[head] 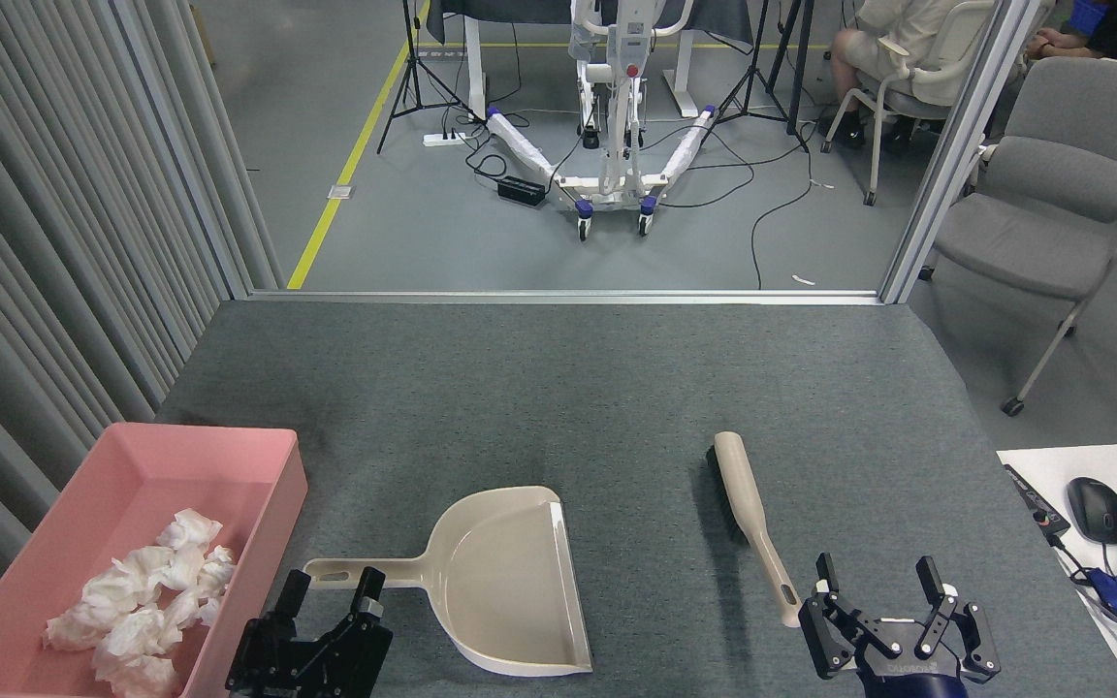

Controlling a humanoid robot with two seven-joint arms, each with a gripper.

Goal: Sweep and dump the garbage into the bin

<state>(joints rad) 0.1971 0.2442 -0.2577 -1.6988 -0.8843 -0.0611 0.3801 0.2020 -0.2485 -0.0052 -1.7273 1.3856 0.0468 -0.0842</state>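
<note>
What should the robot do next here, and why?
Probably just pull both arms back to rest. The tissue wads already lie in the pink tray, the dustpan is empty on the table, and both the left gripper and right gripper are open, holding nothing.

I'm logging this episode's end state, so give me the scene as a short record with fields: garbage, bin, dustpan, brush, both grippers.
garbage: white tissue wads piled inside the bin
bin: pink tray at the table's left edge
dustpan: beige, empty, flat on the mat, handle pointing left
brush: beige, lying right of the dustpan, not held
left gripper: open, empty, just below the dustpan handle
right gripper: open, empty, beside the brush handle's end
</note>
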